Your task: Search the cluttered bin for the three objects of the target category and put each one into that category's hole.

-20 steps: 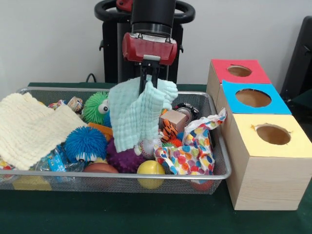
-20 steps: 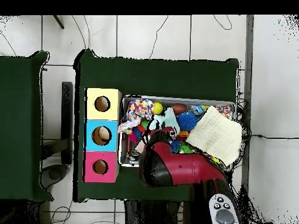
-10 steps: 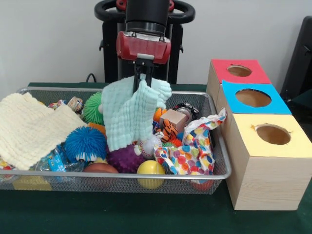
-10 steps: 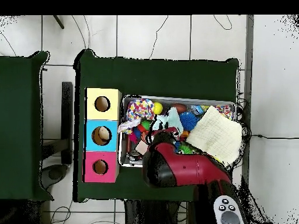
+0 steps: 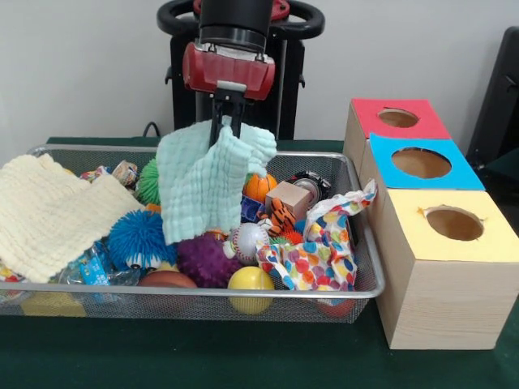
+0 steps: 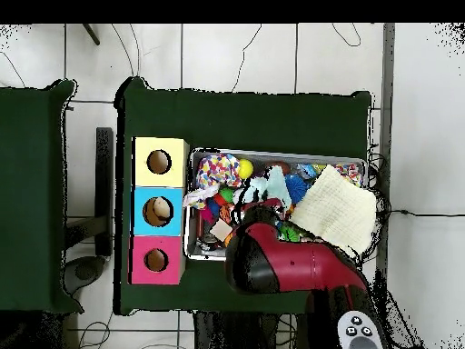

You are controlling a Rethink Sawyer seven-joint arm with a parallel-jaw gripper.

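My gripper [image 5: 225,123] is shut on a pale green cloth [image 5: 204,180], which hangs free above the middle of the wire bin [image 5: 357,267]. In the overhead view the same green cloth [image 6: 260,189] shows just past the red arm [image 6: 281,262]. Beneath it lie an orange ball [image 5: 259,186], a baseball [image 5: 245,241], a purple spiky ball [image 5: 203,258], a yellow ball [image 5: 250,280] and a tiger toy [image 5: 281,217]. To the right stands the wooden box with three holes: red [image 5: 398,117], blue [image 5: 421,162] and yellow [image 5: 454,223].
A cream cloth [image 5: 45,212] drapes over the bin's left end. A blue fuzzy ball [image 5: 141,240], a green fuzzy ball [image 5: 147,180], a wooden block [image 5: 287,197] and a polka-dot cloth [image 5: 324,243] crowd the bin. The bin's rim and the box's side stand close together.
The gripper has risen and shifted left with the green cloth, which now hangs higher. The orange ball and baseball beneath it have come into sight.
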